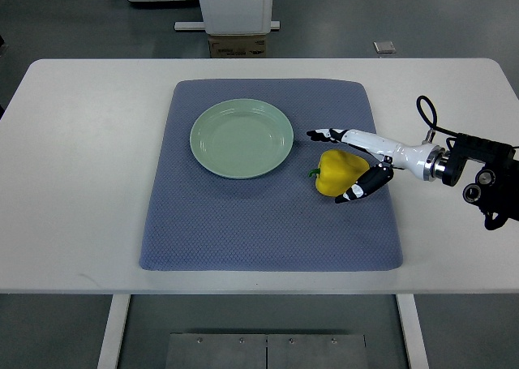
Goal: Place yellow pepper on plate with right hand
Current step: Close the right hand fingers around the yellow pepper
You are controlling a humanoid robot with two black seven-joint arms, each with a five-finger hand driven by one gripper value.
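A yellow pepper (340, 172) with a green stem lies on the blue mat (268, 223), to the right of a pale green plate (242, 138). My right hand (334, 166) comes in from the right edge and straddles the pepper. Its fingers (328, 134) reach past the pepper's far side and the thumb (361, 189) sits at its near side. The fingers look spread, not closed on the pepper, which rests on the mat. The plate has nothing on it. My left arm does not show.
The mat lies on a white table (81, 182). A white machine base and a cardboard box (238, 45) stand on the floor beyond the table's far edge.
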